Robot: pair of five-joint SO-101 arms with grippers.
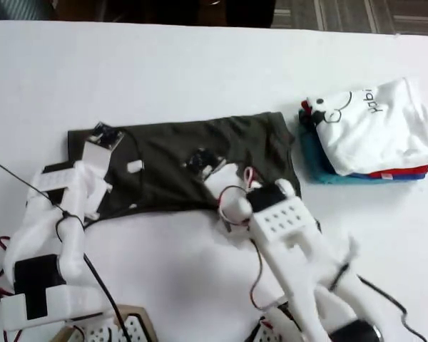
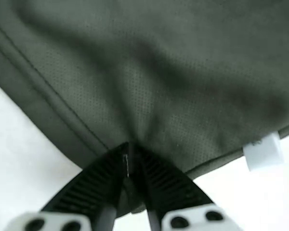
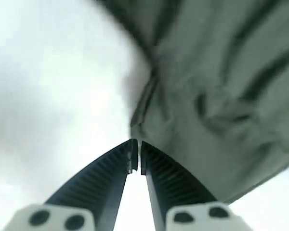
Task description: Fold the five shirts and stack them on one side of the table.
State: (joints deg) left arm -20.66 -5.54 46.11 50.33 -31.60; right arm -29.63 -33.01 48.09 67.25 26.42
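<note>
A dark olive shirt [image 1: 200, 153] lies spread flat across the middle of the white table [image 1: 164, 64]. My left gripper [image 1: 96, 146] sits at the shirt's left end. In the left wrist view it [image 2: 127, 161] is shut on the shirt's hem [image 2: 149, 96], near a white tag [image 2: 262, 151]. My right gripper [image 1: 210, 169] rests at the shirt's front edge, right of its middle. In the right wrist view its fingers [image 3: 136, 154] are shut with a thin slit between them, right at a creased edge of the shirt [image 3: 216, 96]. A stack of folded shirts [image 1: 371, 128], white on top, sits at the right.
Red, blue and teal shirts [image 1: 321, 167] lie beneath the white one in the stack. Cables trail from both arms near the front edge. Bare table stretches behind the shirt and in front between the arms.
</note>
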